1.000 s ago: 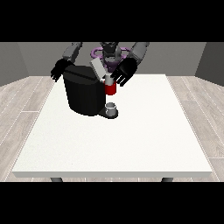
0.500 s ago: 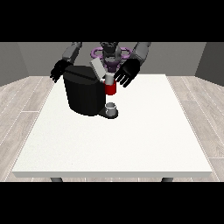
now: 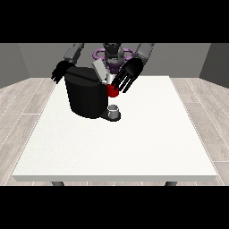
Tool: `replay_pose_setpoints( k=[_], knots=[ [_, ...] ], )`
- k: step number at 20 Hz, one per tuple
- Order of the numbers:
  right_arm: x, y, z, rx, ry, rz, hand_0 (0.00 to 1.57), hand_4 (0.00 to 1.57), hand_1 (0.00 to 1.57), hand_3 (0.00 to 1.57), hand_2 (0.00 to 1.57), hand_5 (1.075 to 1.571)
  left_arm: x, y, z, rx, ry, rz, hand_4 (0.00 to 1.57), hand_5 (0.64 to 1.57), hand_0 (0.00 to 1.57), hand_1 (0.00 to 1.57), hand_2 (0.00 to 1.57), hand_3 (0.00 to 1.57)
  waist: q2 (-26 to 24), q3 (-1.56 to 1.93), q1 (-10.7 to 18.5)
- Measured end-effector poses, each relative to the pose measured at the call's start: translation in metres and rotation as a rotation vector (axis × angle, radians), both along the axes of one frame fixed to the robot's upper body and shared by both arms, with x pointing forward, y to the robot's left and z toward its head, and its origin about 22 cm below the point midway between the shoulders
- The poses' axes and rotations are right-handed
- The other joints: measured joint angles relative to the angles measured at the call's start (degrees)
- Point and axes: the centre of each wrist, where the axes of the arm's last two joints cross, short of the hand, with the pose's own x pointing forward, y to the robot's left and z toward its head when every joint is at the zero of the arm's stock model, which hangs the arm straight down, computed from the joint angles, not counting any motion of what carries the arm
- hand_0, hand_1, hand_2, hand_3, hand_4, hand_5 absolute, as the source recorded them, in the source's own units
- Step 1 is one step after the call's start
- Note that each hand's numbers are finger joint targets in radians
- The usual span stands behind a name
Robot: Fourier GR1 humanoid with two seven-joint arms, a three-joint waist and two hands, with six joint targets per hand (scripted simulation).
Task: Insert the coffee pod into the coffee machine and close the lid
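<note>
A black coffee machine (image 3: 86, 96) stands on the white table (image 3: 134, 138) at the far left-centre. Its grey lid (image 3: 99, 69) tilts up at the top. A red part (image 3: 112, 91) shows at the machine's front, above a small grey cup (image 3: 114, 110) on its base. The hand at the view's right (image 3: 128, 75) hovers beside the lid and the red part with straight, spread fingers pointing down. The hand at the view's left (image 3: 60, 71) sits behind the machine's upper left corner, fingers spread. I cannot make out the coffee pod as a separate thing.
The table's bare surface reaches from the machine to the near edge and to the right edge. Wooden floor surrounds the table. The robot's torso (image 3: 112, 56) is behind the machine.
The hand at the view's right has shifted slightly towards the lid and the red part. The machine, the cup and the other hand stay where they were.
</note>
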Motion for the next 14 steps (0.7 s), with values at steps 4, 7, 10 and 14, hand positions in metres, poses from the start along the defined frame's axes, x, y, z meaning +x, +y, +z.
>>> replay_pose_setpoints(
  k=[4, 7, 10, 14],
  knots=[
    [-0.005, 0.002, -0.007, 0.004, 0.016, 0.002, 0.0, 0.42, 0.0, 0.0, 0.0, 1.571, 0.0, 0.0, -0.004, 0.016, 0.014, 0.0, 0.0, 1.571, 0.0, 0.0, 0.0, 0.0, -0.8, -0.02, 0.0],
    [-0.008, -0.002, -0.012, -0.001, 0.022, -0.005, 0.0, 0.36, 0.0, 0.0, 0.0, 1.571, -0.001, 0.002, -0.007, 0.023, 0.019, -0.004, 0.0, 1.571, 0.0, 0.0, 0.0, 0.0, -1.7, -0.02, 0.3],
    [-0.01, -0.003, -0.016, 0.01, 0.038, -0.012, 0.0, 0.43, 0.0, 0.0, 0.0, 1.571, -0.001, 0.0, -0.009, 0.022, 0.045, -0.005, 0.0, 1.571, 0.0, 0.0, 0.0, 0.0, -3.0, -0.04, 0.8],
    [-0.015, -0.004, -0.024, 0.023, 0.054, -0.025, 0.0, 0.43, 0.0, 0.0, 0.0, 1.571, -0.002, -0.001, -0.022, 0.017, 0.068, -0.013, 0.0, 1.571, 0.0, 0.0, 0.0, 0.0, -5.0, -0.06, 2.1]
  ],
)
